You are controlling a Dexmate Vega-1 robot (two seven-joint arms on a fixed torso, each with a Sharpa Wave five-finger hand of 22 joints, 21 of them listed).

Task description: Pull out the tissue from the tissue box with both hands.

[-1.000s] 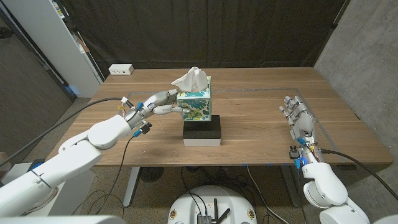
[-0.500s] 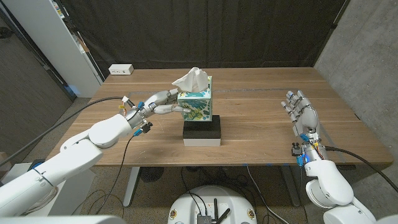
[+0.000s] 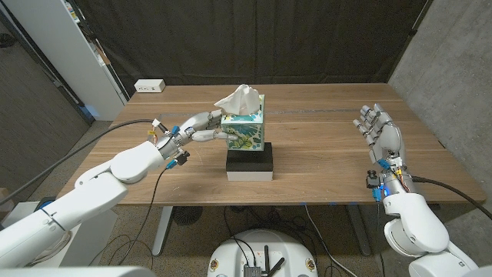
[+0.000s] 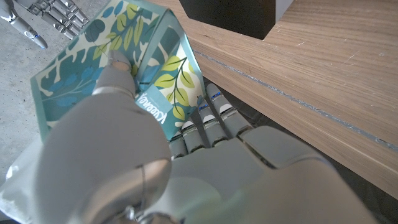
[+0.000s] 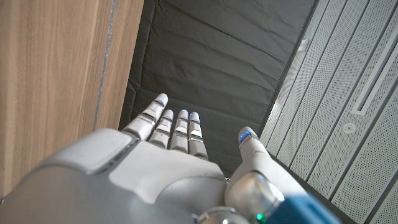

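A teal leaf-patterned tissue box [image 3: 246, 135] is held in the air above a black block [image 3: 250, 162] at the table's middle, with a white tissue [image 3: 240, 98] sticking up from its top. My left hand [image 3: 194, 128] grips the box from its left side. In the left wrist view the thumb and fingers of that left hand [image 4: 143, 155] press on two faces of the box [image 4: 118, 56], and the tissue [image 4: 22, 183] shows beside it. My right hand [image 3: 382, 135] is raised near the table's right edge, fingers spread, holding nothing. The right wrist view shows the right hand [image 5: 161, 168] open.
A white power strip [image 3: 150, 86] lies at the wooden table's [image 3: 323, 146] far left corner. A black curtain hangs behind the table and a grey wall stands to the right. A white cabinet stands at the far left.
My right hand has risen a little higher. The tissue box has shifted a little to the right in my left hand's grip.
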